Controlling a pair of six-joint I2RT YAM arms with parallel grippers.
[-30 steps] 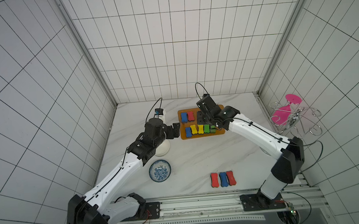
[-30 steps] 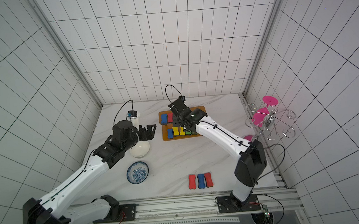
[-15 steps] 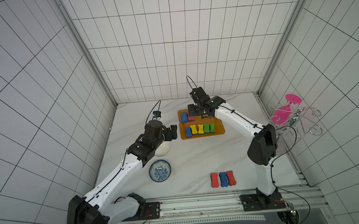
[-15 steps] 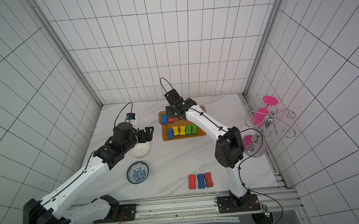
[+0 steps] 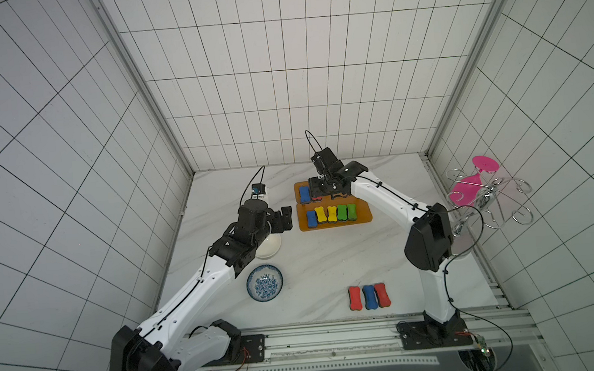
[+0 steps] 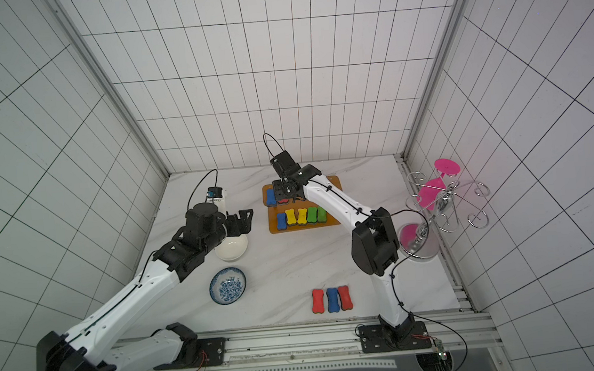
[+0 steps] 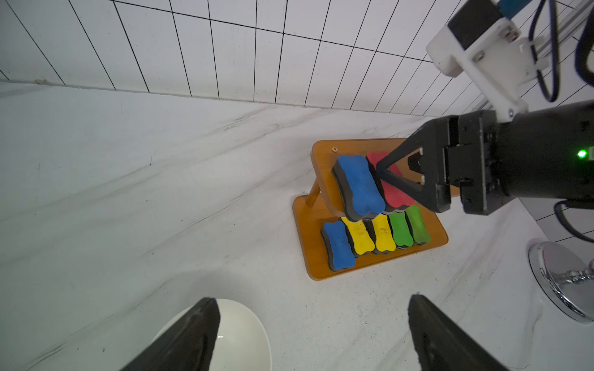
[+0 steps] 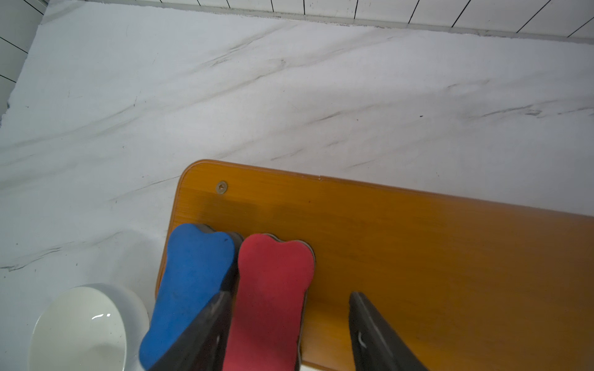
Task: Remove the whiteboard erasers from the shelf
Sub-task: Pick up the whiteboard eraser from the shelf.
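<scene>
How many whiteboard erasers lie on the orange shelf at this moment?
7. Upper tier of the shelf: a blue eraser and a red eraser. Lower tier, in a row: a second blue eraser, two yellow erasers, two green erasers. None appears hidden.

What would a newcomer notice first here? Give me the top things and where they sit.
The orange two-tier shelf at the back of the table, stocked with blue, yellow, green and red whiteboard erasers, draws the eye first. The right gripper hangs open over its upper tier, jaws astride the red eraser. Three more erasers, red, blue, red, lie in a row near the front edge.
</scene>
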